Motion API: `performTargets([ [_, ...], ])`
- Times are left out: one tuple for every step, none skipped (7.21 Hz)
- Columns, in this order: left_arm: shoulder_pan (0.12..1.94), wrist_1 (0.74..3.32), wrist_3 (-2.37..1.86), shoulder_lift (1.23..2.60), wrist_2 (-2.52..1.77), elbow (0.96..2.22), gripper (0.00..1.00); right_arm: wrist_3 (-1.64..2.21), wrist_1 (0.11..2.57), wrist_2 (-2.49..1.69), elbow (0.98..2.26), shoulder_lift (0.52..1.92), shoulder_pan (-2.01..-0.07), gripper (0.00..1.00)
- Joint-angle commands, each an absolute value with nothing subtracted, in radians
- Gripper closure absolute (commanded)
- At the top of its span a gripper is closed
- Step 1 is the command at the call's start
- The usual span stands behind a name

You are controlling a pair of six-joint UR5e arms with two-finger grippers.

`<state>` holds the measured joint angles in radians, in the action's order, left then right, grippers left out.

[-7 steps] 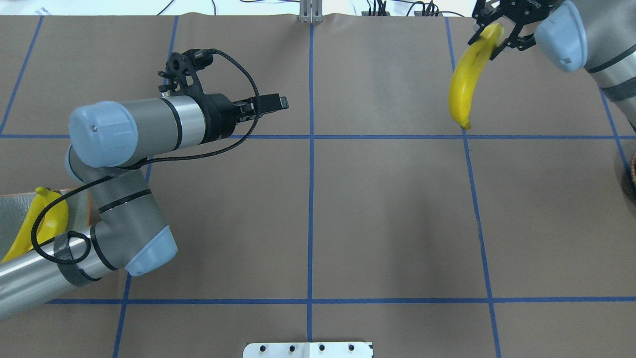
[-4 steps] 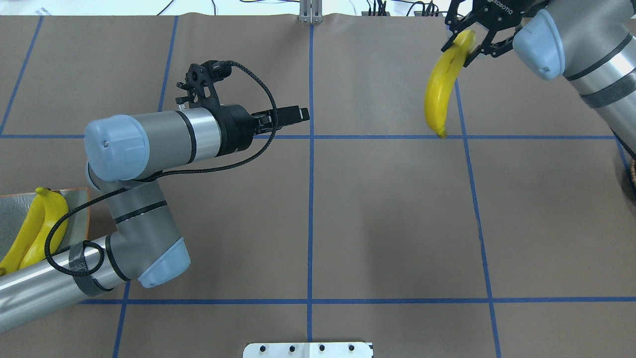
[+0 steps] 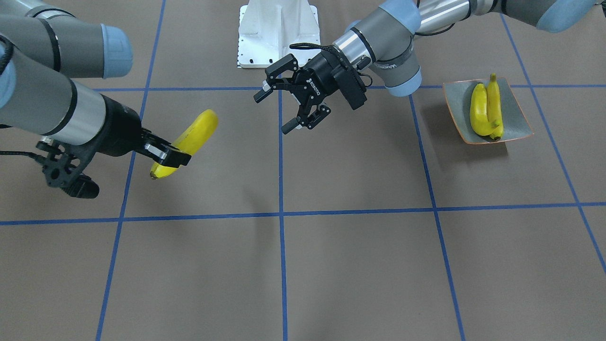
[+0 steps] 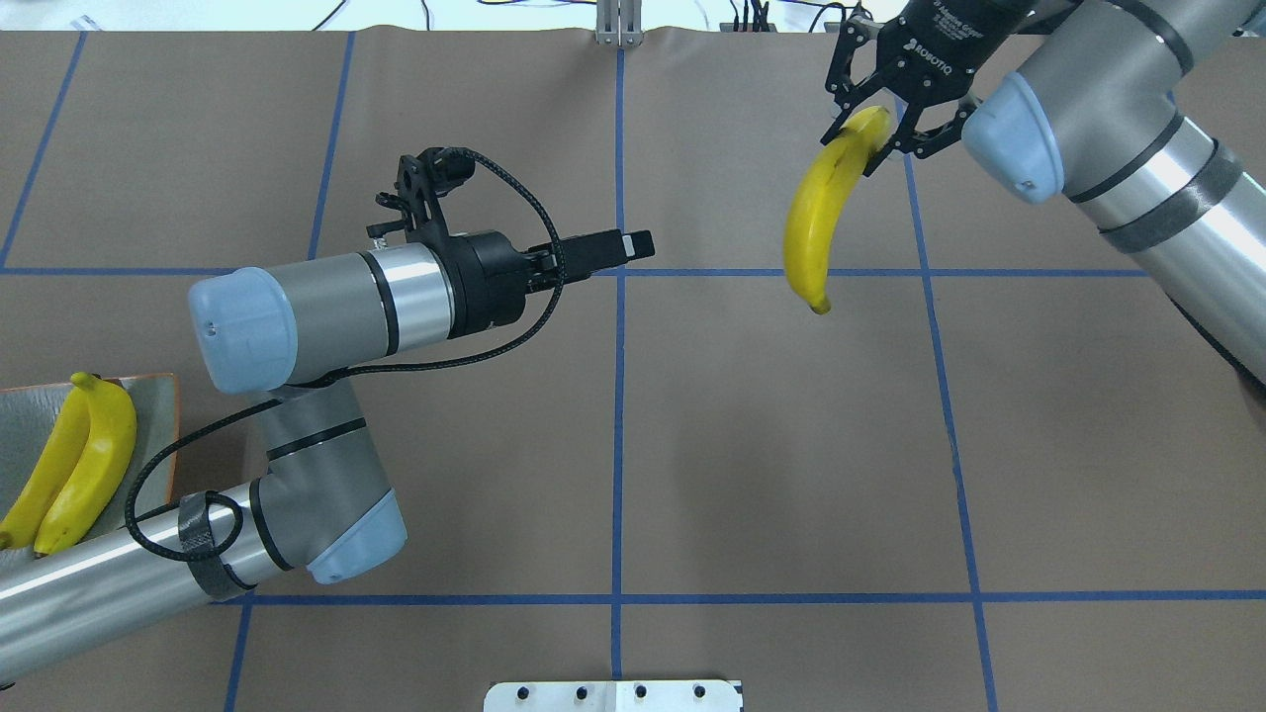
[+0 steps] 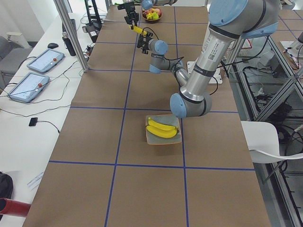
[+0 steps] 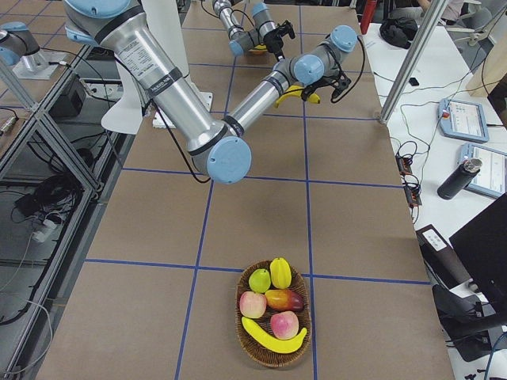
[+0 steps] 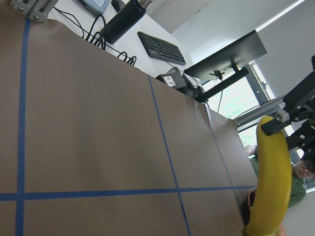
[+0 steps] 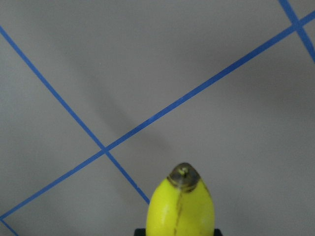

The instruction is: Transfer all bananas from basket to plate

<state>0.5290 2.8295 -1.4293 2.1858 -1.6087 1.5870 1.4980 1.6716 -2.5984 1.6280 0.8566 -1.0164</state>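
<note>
My right gripper (image 4: 870,127) is shut on the upper end of a yellow banana (image 4: 824,222) and holds it above the table at the far right. It hangs tip down. This banana also shows in the front view (image 3: 194,132), the left wrist view (image 7: 270,182) and the right wrist view (image 8: 181,209). My left gripper (image 3: 272,113) is open and empty, above the table's middle line, pointing toward the banana. Two bananas (image 3: 485,113) lie side by side on the grey-green plate (image 3: 457,102) at the robot's left. A fourth banana (image 6: 273,339) lies in the basket (image 6: 242,324).
The wicker basket at the robot's right end of the table also holds apples (image 6: 253,304) and other fruit. The plate (image 4: 153,405) is partly under my left arm's elbow in the overhead view. Blue tape lines cross the brown table cover.
My right gripper has carried the banana leftward and slightly nearer, toward the table's middle. My left arm has extended to the right toward the middle line, uncovering more of the plate.
</note>
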Motion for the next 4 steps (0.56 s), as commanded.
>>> performTargets([
  [0.528,2.833,-1.433,2.218,-1.601,1.562,0.01,1.616,1.644,-2.591,1.629,0.819,-0.954,1.0],
  [0.529,2.833,-1.433,2.217,-1.601,1.562,0.01,1.62,1.644,-2.588,1.631,0.819,-0.954,1.0],
  [0.529,2.83,-1.433,2.215,-1.597,1.56,0.0,1.615,1.644,-2.585,1.629,0.828,-0.957,1.0],
  [0.529,2.83,-1.433,2.215,-1.595,1.554,0.01,1.611,1.644,-2.577,1.629,0.831,-0.963,1.0],
])
